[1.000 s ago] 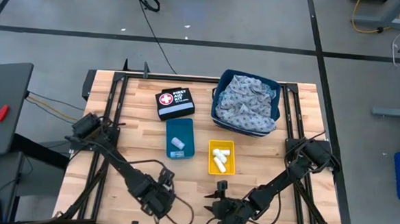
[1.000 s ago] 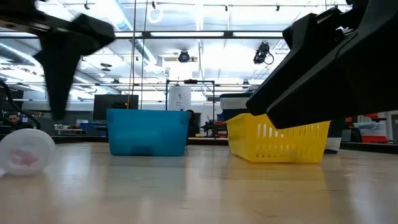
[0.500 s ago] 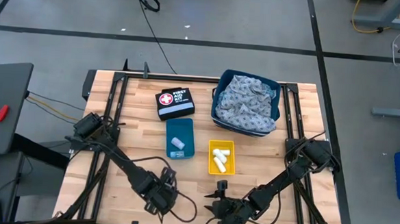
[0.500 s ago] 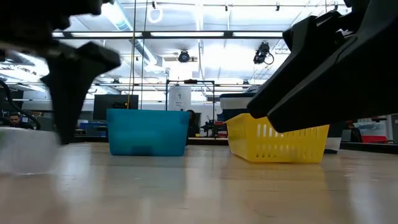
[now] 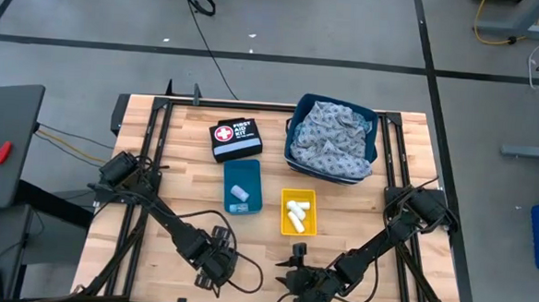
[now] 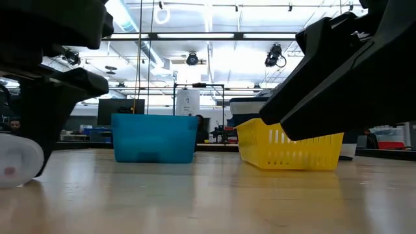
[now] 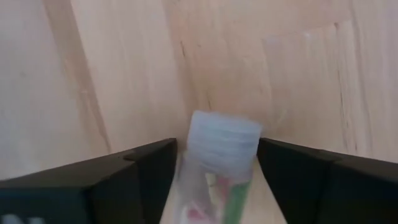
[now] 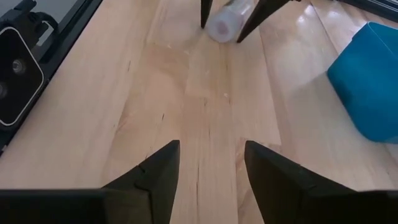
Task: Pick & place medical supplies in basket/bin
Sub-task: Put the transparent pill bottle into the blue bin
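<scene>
Ribbed translucent cylindrical vial [image 7: 219,162] between pincer [image 7: 214,174] fingers

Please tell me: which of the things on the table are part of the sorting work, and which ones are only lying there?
Part of the work:
- translucent vial between the open fingers of the left pincer
- rolls in the yellow bin
- small items in the teal bin
- patterned cloth in the dark blue basket

Only lying there:
- black first aid pouch
- right pincer, open and waiting

The left hand [image 5: 215,267] hides the vial [image 7: 219,162] from above. The wrist picture's edge cuts off the vial's lower end, its print too blurred to read
</scene>
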You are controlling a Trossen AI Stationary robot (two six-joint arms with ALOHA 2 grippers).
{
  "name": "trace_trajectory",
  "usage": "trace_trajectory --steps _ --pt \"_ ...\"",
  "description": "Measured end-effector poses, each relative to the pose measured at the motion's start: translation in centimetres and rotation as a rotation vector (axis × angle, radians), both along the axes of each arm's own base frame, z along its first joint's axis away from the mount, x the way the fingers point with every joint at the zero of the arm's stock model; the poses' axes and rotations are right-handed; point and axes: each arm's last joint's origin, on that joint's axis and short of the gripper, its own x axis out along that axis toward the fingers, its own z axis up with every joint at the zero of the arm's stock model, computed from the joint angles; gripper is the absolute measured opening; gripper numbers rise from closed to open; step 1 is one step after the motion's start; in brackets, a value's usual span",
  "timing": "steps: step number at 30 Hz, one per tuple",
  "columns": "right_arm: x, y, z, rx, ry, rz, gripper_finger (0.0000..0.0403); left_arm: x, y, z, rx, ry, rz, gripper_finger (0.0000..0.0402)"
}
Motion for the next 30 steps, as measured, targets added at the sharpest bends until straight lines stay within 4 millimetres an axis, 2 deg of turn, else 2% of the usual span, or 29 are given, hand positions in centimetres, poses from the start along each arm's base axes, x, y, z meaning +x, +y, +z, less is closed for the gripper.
trace_trajectory --steps 6,9,13,16,18,21,24,28,30 --pt "0.0 0.0 0.0 -0.002 0.004 -0.001 0.0189 -0.1 -0.1 0.0 0.026 -0.011 -0.022 0.0156" --pt "0.0 0.0 0.0 -0.002 0.004 -0.002 0.0189 -0.2 -0.3 0.1 0.106 -0.091 -0.026 0.0156" --pt "0.0 0.0 0.0 0.022 0.004 -0.013 0.0189 0.4 -1.5 1.0 0.187 -0.340 -0.024 0.0156" --pt "0.2 0.0 0.0 0.081 -0.010 0.007 0.0189 1.0 -2.6 1.9 0.169 -0.480 -0.045 0.0156" --pt "0.4 0.3 0.3 0.131 -0.054 0.091 0.0189 1.3 -2.9 2.2 0.154 -0.523 -0.061 0.0156" --pt "0.7 1.0 1.5 0.206 -0.203 0.264 0.0189 1.6 -3.1 2.5 0.146 -0.567 -0.076 0.0156" --pt "0.1 0.8 3.5 0.272 -0.340 0.415 0.0187 1.9 -3.3 2.8 0.143 -0.605 -0.093 0.0156" --pt "-2.2 -1.3 6.8 0.317 -0.428 0.492 0.0173 2.2 -3.6 3.2 0.132 -0.655 -0.123 0.0156" --pt "-3.9 -2.9 7.7 0.318 -0.438 0.493 0.0164 2.5 -3.6 3.4 0.126 -0.674 -0.131 0.0156"
